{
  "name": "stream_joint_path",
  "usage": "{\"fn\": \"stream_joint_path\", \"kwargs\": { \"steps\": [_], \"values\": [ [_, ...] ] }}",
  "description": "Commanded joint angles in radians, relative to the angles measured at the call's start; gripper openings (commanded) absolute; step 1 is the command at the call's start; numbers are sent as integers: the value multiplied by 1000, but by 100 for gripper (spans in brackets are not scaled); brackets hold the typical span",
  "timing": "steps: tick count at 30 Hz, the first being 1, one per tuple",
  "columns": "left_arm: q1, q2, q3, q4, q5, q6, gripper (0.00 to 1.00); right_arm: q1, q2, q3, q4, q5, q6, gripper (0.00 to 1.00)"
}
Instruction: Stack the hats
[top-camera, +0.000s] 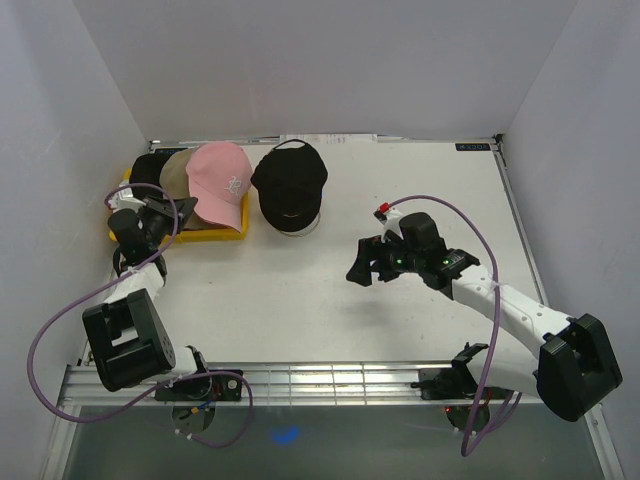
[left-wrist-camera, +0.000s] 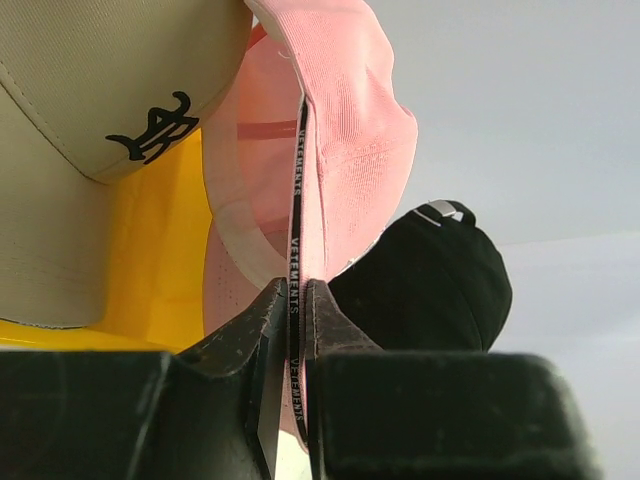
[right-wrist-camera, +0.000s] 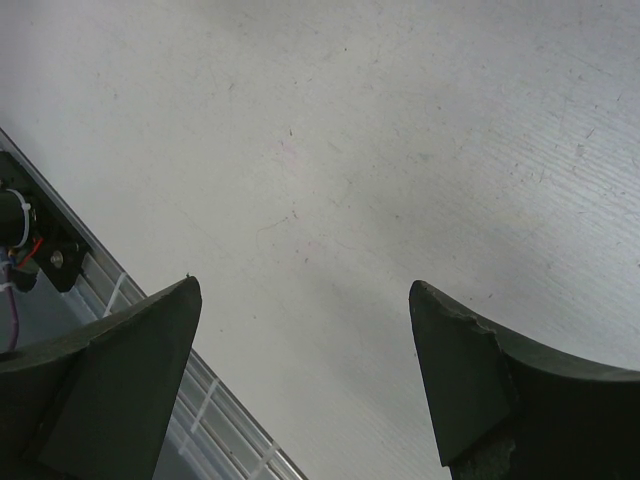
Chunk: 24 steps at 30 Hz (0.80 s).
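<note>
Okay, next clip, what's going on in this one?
The left gripper is clamped on the edge of the pink cap, over the yellow tray, beside a tan cap. A black cap sits apart on the table, right of the tray. The right gripper hangs open above bare table, holding nothing. The caps are not yet in one stack.

A white table (top-camera: 300, 310) with a matte, faintly scuffed top carries two things directly. A yellow tray (top-camera: 220, 236) sits at its far left corner. Just right of the tray stands a black cap (top-camera: 289, 182), seemingly raised on something pale beneath it.
</note>
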Motion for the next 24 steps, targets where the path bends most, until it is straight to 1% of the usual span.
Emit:
{"fn": "stream_joint_path", "kwargs": {
  "steps": [1, 3, 5, 6, 9, 10, 11, 13, 17, 20, 22, 24],
  "values": [
    [-1, 0, -26, -38, 29, 66, 0, -2, -6, -17, 44, -11, 3, 90],
    [-1, 4, -23, -38, 40, 68, 0, -2, -8, -22, 47, -10, 3, 90],
    [-3, 6, -21, -38, 43, 65, 4, -2, -6, -25, 50, -11, 3, 90],
    [-1, 6, -21, -36, 49, 66, 9, -2, -6, -28, 52, -11, 7, 90],
    [-1, 12, -13, -24, 65, 63, 13, -2, -5, -32, 58, -14, 9, 90],
    [-1, 15, -12, -22, 75, 60, 17, -2, -3, -34, 63, -14, 12, 90],
    [-1, 21, -10, -21, 79, 61, 18, -2, -3, -35, 64, -16, 13, 90],
    [-1, 24, -7, -21, 88, 61, 20, -2, 0, -37, 66, -19, 17, 90],
    [-1, 35, -13, -12, 95, 57, 26, -2, -2, -42, 70, -20, 20, 90],
    [-1, 47, -23, 1, 106, 51, 32, -2, -3, -48, 75, -19, 21, 90],
    [-1, 52, -30, 14, 108, 45, 34, -2, -5, -52, 75, -19, 21, 90],
    [-1, 55, -41, 30, 114, 39, 40, -2, -5, -55, 78, -19, 23, 90]
  ]
}}
